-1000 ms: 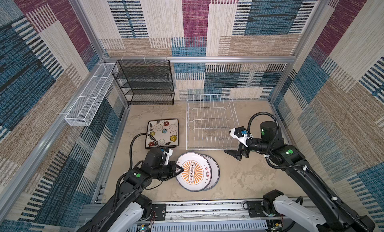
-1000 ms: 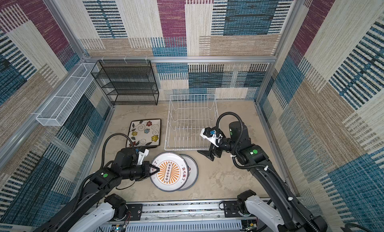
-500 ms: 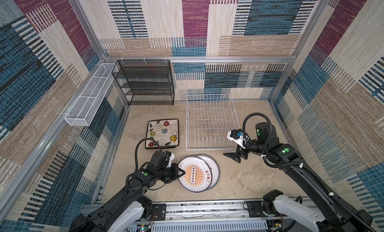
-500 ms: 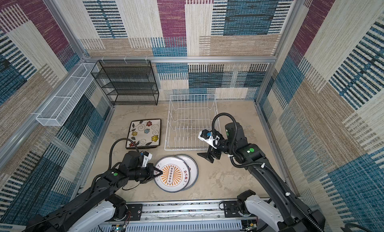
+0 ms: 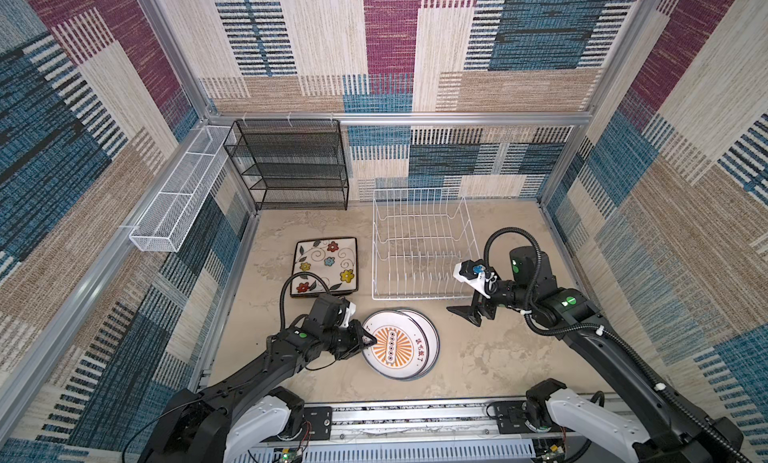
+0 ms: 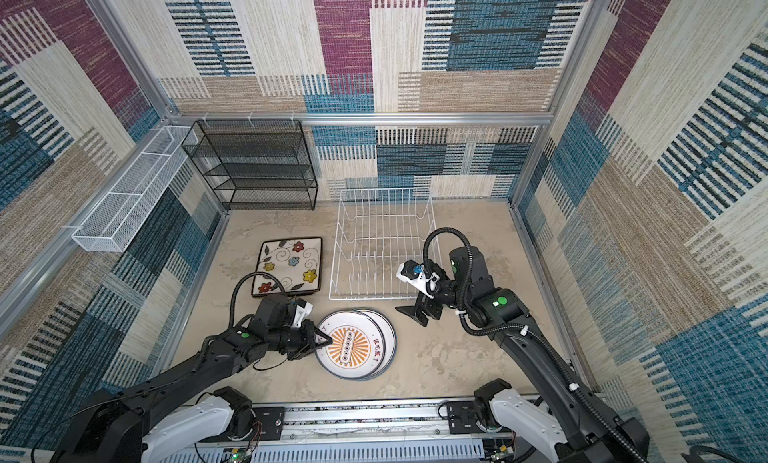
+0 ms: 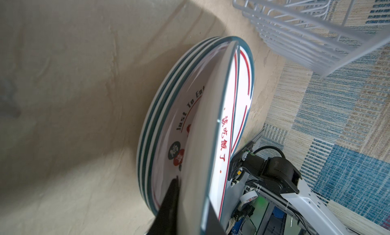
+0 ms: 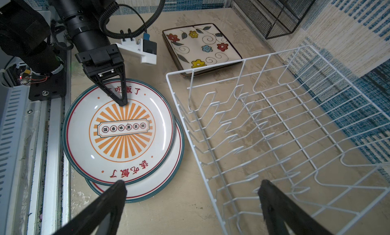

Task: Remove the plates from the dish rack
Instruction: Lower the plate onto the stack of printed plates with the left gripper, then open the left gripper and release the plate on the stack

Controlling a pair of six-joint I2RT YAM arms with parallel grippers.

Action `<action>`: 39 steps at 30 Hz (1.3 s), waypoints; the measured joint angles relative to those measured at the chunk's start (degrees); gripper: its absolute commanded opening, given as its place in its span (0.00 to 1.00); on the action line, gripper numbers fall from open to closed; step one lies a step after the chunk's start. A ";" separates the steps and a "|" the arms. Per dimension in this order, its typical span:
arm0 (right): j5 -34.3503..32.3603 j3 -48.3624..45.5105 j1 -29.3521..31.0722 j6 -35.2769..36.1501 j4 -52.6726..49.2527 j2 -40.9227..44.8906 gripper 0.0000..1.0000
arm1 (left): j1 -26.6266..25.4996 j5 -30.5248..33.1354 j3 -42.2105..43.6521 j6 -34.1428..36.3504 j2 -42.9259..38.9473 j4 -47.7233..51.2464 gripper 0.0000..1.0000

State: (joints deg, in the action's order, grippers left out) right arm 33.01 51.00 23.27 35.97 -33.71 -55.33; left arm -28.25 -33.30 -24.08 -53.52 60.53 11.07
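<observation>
The white wire dish rack (image 5: 419, 249) (image 6: 380, 249) (image 8: 285, 128) stands with no plates in it. A stack of round plates (image 5: 430, 340) (image 6: 388, 340) lies in front of it. The top sunburst plate (image 5: 392, 346) (image 8: 120, 128) (image 7: 211, 139) rests on that stack, slightly tilted. My left gripper (image 5: 368, 340) (image 6: 324, 339) (image 7: 193, 193) is opening on its near-left rim, one finger (image 8: 118, 92) on its face and the other under it. Square flowered plates (image 5: 326, 265) (image 8: 200, 46) lie left of the rack. My right gripper (image 5: 467, 313) (image 8: 193, 184) hangs open over the rack's front right corner, holding nothing.
A black mesh shelf unit (image 5: 291, 166) stands against the back wall. A long white mesh basket (image 5: 174, 203) hangs on the left wall. The arms' base rail (image 5: 415, 419) runs along the front edge. Bare floor shows right of the round stack.
My left arm has lowered the sunburst plate onto the round stack, so it now lies nearly flat. The right arm has barely moved.
</observation>
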 measured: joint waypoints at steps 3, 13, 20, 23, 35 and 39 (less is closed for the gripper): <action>0.00 -0.07 -0.02 0.00 0.39 -0.11 1.00 | 0.00 0.00 -1.27 0.59 0.50 1.53 0.43; 0.02 0.00 -0.02 -0.20 1.36 -1.01 1.00 | 0.00 3.45 -7.52 4.04 1.25 11.54 0.62; 0.00 -0.07 -0.02 -0.66 1.68 -1.01 1.00 | 0.00 5.16 -9.62 5.57 2.29 16.55 0.61; 0.00 -0.37 -0.02 -1.03 1.86 -0.98 1.00 | 0.00 5.99 -10.25 5.70 3.13 17.11 0.60; -0.07 -0.48 -0.02 -1.64 2.40 -1.77 1.00 | -0.61 6.16 -14.01 5.75 9.07 17.07 0.59; -0.22 -0.59 -0.02 -2.08 2.60 -1.79 1.00 | -1.46 6.23 -14.62 5.75 10.34 17.05 0.59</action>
State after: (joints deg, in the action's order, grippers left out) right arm 32.80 50.41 23.24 33.89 -31.11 -57.12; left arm -29.71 -27.07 -38.70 -47.77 70.87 28.12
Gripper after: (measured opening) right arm 0.998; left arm 0.585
